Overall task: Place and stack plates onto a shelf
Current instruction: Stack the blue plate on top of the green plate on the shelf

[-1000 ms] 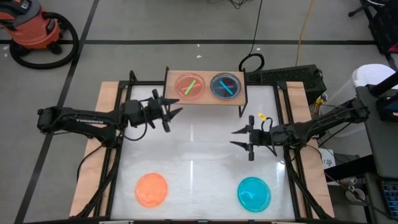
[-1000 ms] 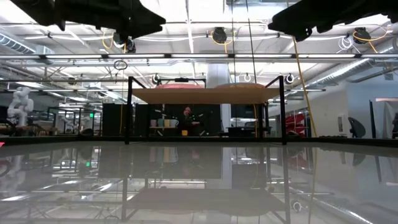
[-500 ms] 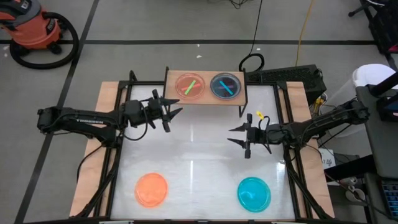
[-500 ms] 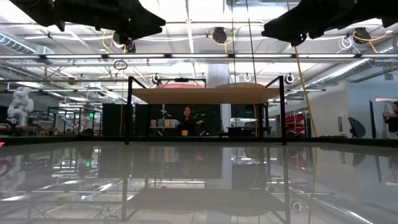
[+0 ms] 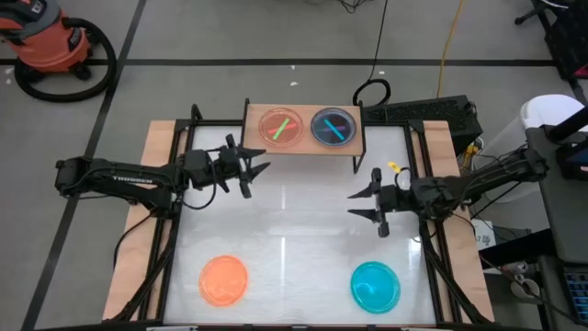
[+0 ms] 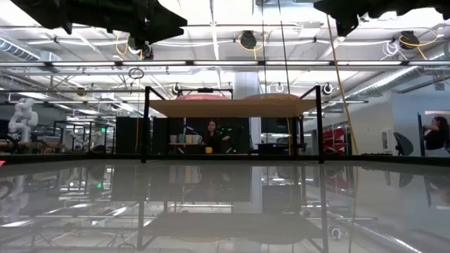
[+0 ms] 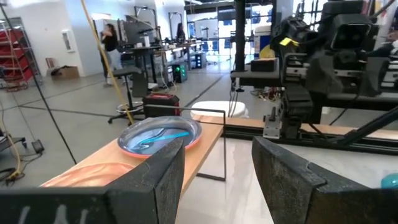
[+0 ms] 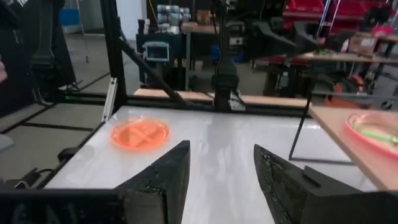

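Your right gripper (image 5: 369,208) hangs open and empty over the table's right middle, fingers (image 8: 163,176) spread and pointing left. Your left gripper (image 5: 254,167) is also open and empty, over the table's far left part, just near and left of the shelf (image 5: 304,145), pointing right toward it.

On the shelf you have two stacks side by side. Left stack (image 5: 280,128): pink on top, a green streak showing through it. Right stack (image 5: 333,127): dark blue on top, a light blue streak through it; the left wrist view shows a pink rim (image 7: 186,144) under the blue plate (image 7: 158,134). You cannot tell how many plates each stack holds.

Two plates lie flat on the table (image 5: 294,230), well apart. Orange plate (image 5: 223,279) at near left. Blue plate (image 5: 375,284) at near right, near your right gripper but not under it.

Shelf stands at the table's far edge, centre. In the low view, its board sits on thin black legs (image 6: 146,125).

A person (image 6: 209,133) shows far off in the room beyond the shelf.
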Controlling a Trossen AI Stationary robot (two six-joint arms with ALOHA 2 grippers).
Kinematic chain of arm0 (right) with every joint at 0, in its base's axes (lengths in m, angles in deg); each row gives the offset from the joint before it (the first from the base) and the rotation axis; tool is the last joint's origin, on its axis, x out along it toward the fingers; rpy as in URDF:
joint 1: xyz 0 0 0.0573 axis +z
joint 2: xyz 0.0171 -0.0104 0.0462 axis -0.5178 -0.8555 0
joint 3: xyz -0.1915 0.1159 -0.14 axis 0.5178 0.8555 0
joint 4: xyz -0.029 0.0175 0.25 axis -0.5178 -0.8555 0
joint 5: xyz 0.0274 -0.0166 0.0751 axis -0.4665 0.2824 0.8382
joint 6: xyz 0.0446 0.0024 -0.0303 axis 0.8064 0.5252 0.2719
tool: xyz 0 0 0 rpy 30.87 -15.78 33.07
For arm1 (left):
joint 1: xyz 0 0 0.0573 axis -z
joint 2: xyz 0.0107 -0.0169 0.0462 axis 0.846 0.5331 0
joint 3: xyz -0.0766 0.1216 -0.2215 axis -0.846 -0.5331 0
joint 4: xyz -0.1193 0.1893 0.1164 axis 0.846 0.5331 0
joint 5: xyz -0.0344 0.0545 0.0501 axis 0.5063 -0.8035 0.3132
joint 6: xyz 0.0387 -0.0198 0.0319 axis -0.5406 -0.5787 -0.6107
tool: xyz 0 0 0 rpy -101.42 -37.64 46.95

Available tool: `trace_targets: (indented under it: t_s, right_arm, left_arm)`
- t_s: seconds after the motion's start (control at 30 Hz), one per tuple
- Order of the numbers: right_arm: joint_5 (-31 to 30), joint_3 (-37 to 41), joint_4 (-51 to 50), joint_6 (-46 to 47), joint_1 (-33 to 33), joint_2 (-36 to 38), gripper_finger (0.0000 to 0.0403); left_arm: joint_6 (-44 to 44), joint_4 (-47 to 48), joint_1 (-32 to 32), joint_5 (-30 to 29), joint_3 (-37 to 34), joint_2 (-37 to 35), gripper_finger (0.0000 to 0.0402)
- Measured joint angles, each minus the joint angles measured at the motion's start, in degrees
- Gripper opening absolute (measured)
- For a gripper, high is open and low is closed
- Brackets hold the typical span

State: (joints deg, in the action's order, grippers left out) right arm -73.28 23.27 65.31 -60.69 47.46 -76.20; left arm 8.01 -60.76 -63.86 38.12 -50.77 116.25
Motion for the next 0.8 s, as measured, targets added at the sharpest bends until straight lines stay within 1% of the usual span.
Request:
trace_targets:
  t_s: [0.17,0.27,0.37,0.5,0.6,0.8]
  right_arm:
    - [0.3,-4.9,-11.5,2.9,0.0,0.4,0.0160]
    - [1.5,-7.4,-17.5,4.3,0.0,-0.2,0.0160]
    - [3.2,-7.6,-20.8,6.6,0.4,-0.6,0.0160]
    - [5.9,-6.5,-26.4,14.0,1.8,-1.7,0.0160]
    - [6.1,-4.4,-26.5,19.0,3.7,-2.6,0.0160]
    - [6.1,-1.4,-25.9,26.1,7.5,-5.5,0.0160]
  left_arm:
    - [0.0,-0.3,0.3,0.0,0.0,0.0,0.0193]
    - [0.2,-0.3,0.3,0.0,0.0,0.0,0.0193]
    - [0.9,-0.3,0.3,0.0,0.0,0.0,0.0193]
    - [1.3,0.5,0.3,0.0,0.0,0.0,0.0193]
    - [2.4,1.5,0.3,0.0,0.0,0.0,0.0193]
    - [3.3,3.1,1.2,0.0,0.0,-0.2,0.0193]
